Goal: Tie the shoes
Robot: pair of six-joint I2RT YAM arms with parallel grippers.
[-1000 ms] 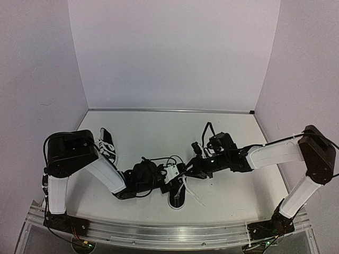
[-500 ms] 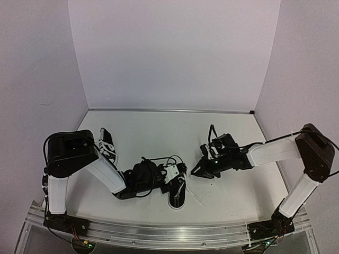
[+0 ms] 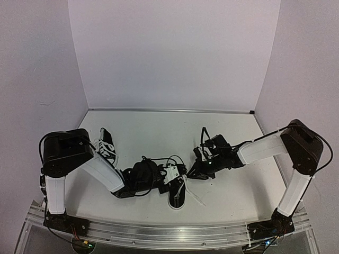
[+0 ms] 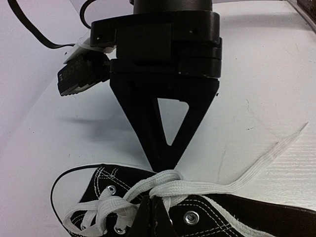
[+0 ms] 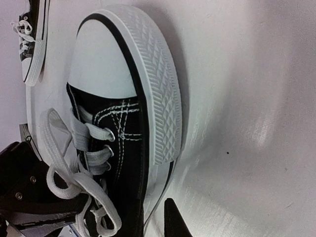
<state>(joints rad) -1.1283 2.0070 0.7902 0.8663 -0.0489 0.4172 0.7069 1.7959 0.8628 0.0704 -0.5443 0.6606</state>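
Note:
One black shoe point(image 3: 177, 197) with a white toe cap lies at the front centre, its white laces point(image 4: 197, 185) crossed in a first knot. My left gripper point(image 3: 172, 179) is over its lacing; in the left wrist view its fingers point(image 4: 153, 217) are pressed together at the lace crossing. My right gripper point(image 3: 192, 173) is partly open, its tip point(image 4: 165, 160) down just behind the knot. In the right wrist view the tip point(image 5: 173, 219) stands on the table beside the shoe's sole point(image 5: 158, 98), holding nothing. The second shoe point(image 3: 107, 145) lies at the left, apart from both grippers.
A loose lace end point(image 3: 196, 198) trails right of the near shoe across the table point(image 4: 276, 150). White walls close the back and both sides. An aluminium rail point(image 3: 159, 233) runs along the near edge. The second shoe also shows in the right wrist view point(image 5: 29, 54).
My right gripper pulled back to the right from the shoe, then came part of the way back to it. My left gripper and both shoes stayed put.

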